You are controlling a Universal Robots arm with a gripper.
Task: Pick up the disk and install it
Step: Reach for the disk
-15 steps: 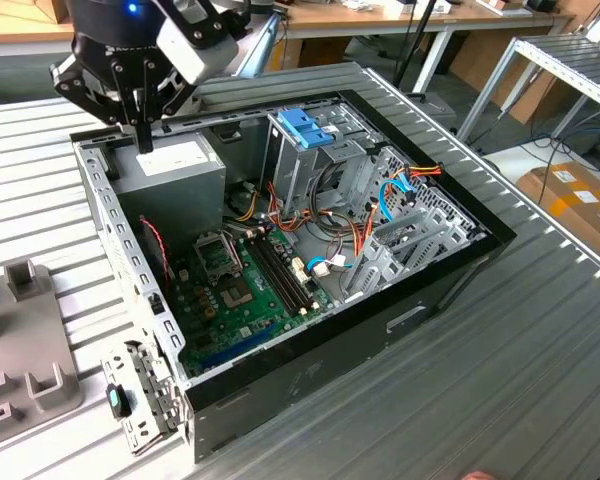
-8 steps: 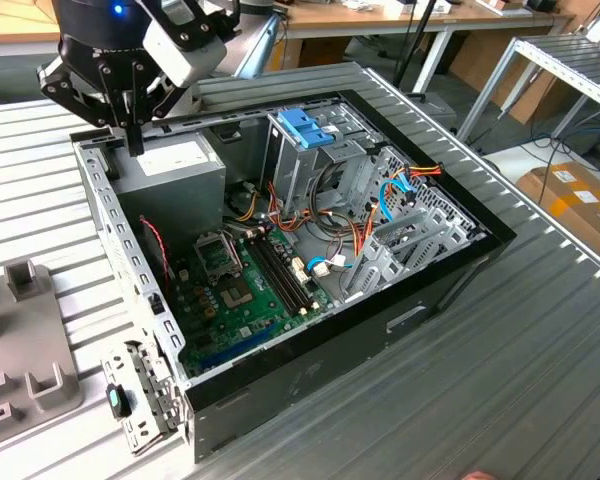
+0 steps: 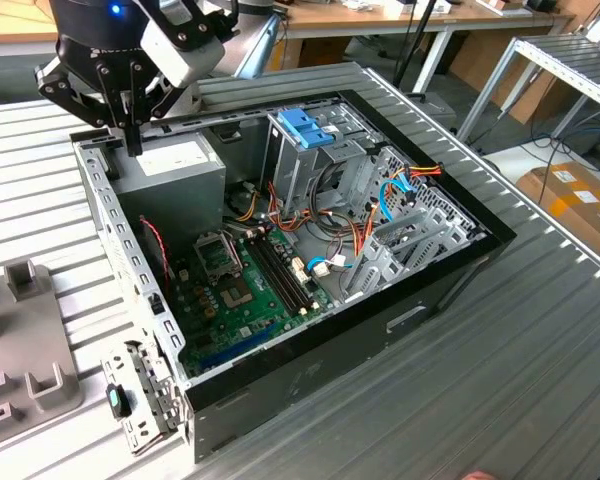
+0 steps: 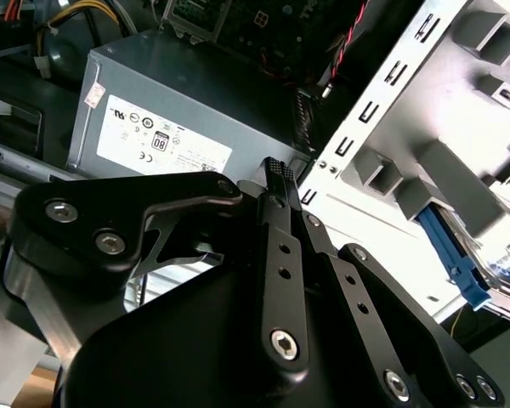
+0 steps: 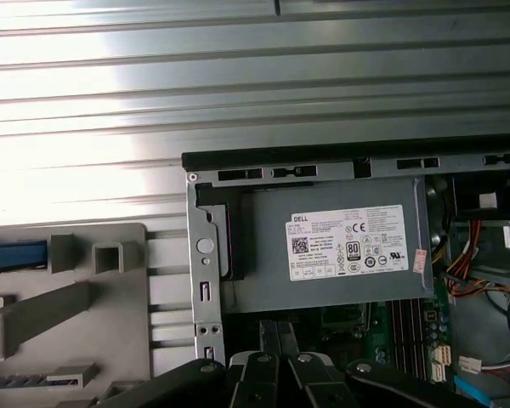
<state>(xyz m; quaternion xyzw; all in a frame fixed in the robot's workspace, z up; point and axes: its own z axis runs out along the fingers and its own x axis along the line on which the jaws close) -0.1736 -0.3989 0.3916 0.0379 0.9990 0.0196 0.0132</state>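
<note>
Right beneath sit the power supply [image 3: 175, 170] and the computer case [image 3: 105, 200] wall, fingers [image 3: 132, 125] pinched together, gripping nothing.

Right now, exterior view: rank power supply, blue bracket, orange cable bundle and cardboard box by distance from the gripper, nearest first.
From the gripper:
1. power supply, just beside the fingertips, in the case corner.
2. blue bracket, atop the drive cage, mid-case.
3. orange cable bundle, by the case wall toward the exterior view's right.
4. cardboard box, beyond the table, far at the exterior view's right.
</note>
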